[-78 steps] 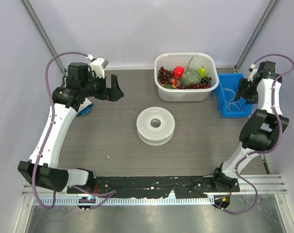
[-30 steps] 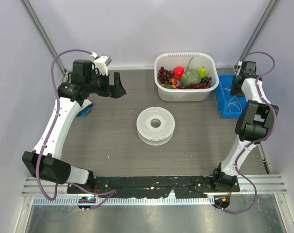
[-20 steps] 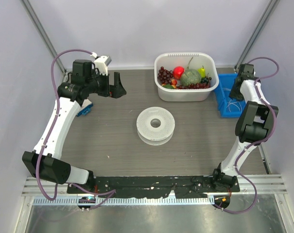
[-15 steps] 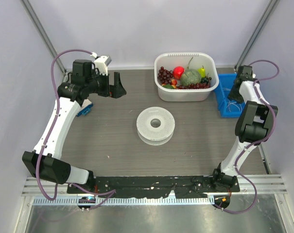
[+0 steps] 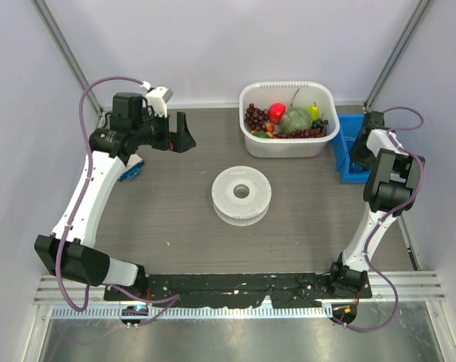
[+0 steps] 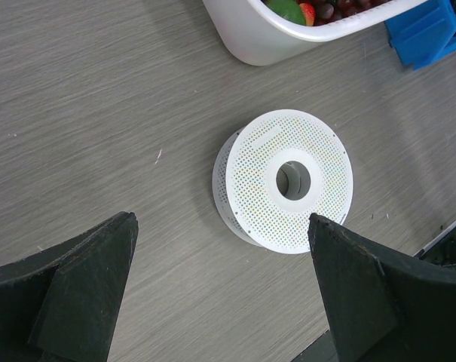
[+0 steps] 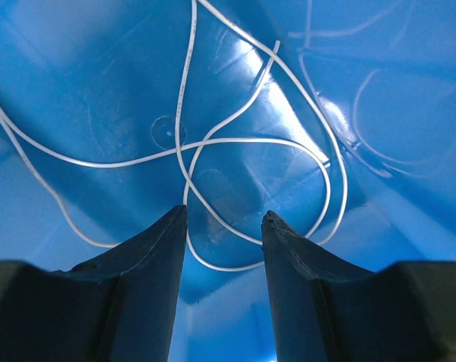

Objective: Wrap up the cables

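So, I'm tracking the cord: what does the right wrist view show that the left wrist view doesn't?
Only right wrist: the thin white cord, in loose loops on the floor of the blue bin, and the right end effector, open above it. Only left wrist: the spool, the fruit tub, the table and the wide-open left end effector. Both: the blue bin, just a corner of it in the left wrist view.

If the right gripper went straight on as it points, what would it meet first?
Probably the white cable looped in the blue bin, just ahead of the right gripper; depth is unclear.
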Tool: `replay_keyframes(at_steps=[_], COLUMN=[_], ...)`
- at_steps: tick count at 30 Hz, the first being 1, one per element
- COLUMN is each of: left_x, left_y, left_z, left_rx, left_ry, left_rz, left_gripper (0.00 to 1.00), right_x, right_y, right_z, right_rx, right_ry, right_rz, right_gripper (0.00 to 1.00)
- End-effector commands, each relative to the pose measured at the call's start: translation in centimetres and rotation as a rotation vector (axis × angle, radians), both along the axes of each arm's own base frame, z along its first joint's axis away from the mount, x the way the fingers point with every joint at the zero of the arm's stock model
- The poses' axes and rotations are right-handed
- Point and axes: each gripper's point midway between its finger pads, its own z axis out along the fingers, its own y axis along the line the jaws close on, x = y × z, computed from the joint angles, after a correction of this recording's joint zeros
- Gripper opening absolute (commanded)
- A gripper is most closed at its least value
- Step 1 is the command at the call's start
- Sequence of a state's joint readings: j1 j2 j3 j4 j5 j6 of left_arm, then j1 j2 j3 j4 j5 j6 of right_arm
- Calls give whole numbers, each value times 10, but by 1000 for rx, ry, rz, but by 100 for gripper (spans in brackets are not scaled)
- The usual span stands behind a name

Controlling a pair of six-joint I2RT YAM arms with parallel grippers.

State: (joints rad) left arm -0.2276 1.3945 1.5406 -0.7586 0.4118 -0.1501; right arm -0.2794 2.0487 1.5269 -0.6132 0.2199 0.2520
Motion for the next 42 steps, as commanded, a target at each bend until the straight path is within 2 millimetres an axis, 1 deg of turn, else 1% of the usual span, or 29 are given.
replay_keyframes(at_steps=[1,6,9,10,12,13,14,15,16,17,18,19,20,22,23,24,26,28,29,30,31,32,35,37,38,39,40,41,42], left_x=[7,8,9,9,9,9,9,9,9,9,10,10,10,10,10,9,8,8,8,7,8,8,9,9,9,9,9,9,9], left_y=[-2,-2,-2,-2,-3,-4,-4,-5,-5,-6,-7,-6,-6,-6,-7,-6,-6,-6,-5,-6,-5,-6,-5,-6,-6,-7,-6,-7,-7], left_z=[18,18,19,20,20,19,20,20,19,18,17,18,19,19,19,21,21,23,23,24,23,24,23,25,25,26,25,25,25], left_rx=[-21,-21,-22,-23,-25,-27,-30,-33,-36,-39,-40,-42,-43,-45,-44,-45,-45,-43,-41,-44,-43,-45,-44,-47,-48,-50,-50,-52,-54], left_ry=[-61,-61,-61,-63,-60,-57,-57,-53,-49,-45,-41,-41,-43,-44,-45,-47,-49,-55,-56,-58,-57,-61,-58,-64,-64,-67,-65,-64,-60], left_rz=[-8,-8,-7,-7,-9,-11,-9,-12,-13,-14,-14,-12,-11,-10,-13,-10,-13,-11,-9,-11,-10,-12,-10,-10,-11,-14,-12,-13,-11], left_gripper=[100,100,100,100,100,100,100,100,100,100,99,100,100,100,100,100,100,100,100,100,100,100,100,100,100,100,100,100,100], right_x=[13,4,-4,-6,-7,-6,-5,-4,-2,1,4,7,10,16,18,21,24,26,27,28,29,30,32,31,31,29,29,25,24], right_y=[-3,-8,-16,-17,-18,-18,-19,-19,-19,-18,-18,-19,-19,-20,-20,-19,-19,-20,-21,-21,-23,-15,-17,-18,-17,-14,-14,-12,-11], right_z=[4,-14,-24,-25,-27,-26,-24,-20,-17,-10,-5,5,12,30,43,50,77,99,106,119,126,138,157,158,154,149,139,132,123], right_rx=[29,88,115,122,141,146,145,146,144,145,146,139,139,129,119,120,101,78,67,55,44,63,33,23,26,41,55,70,87], right_ry=[-51,7,32,34,32,28,25,16,7,-9,-23,-46,-63,-103,-131,-149,-208,-252,-268,-296,-311,-345,-383,-383,-368,-349,-322,-296,-276], right_rz=[-16,-40,-77,-81,-76,-73,-63,-55,-46,-37,-27,-18,-12,-1,7,16,31,43,52,57,60,90,111,118,133,145,143,140,130], right_gripper=[52,50,41,40,32,24,19,17,13,13,7,2,1,1,1,1,1,1,1,1,1,1,1,1,1,5,15,29,34])
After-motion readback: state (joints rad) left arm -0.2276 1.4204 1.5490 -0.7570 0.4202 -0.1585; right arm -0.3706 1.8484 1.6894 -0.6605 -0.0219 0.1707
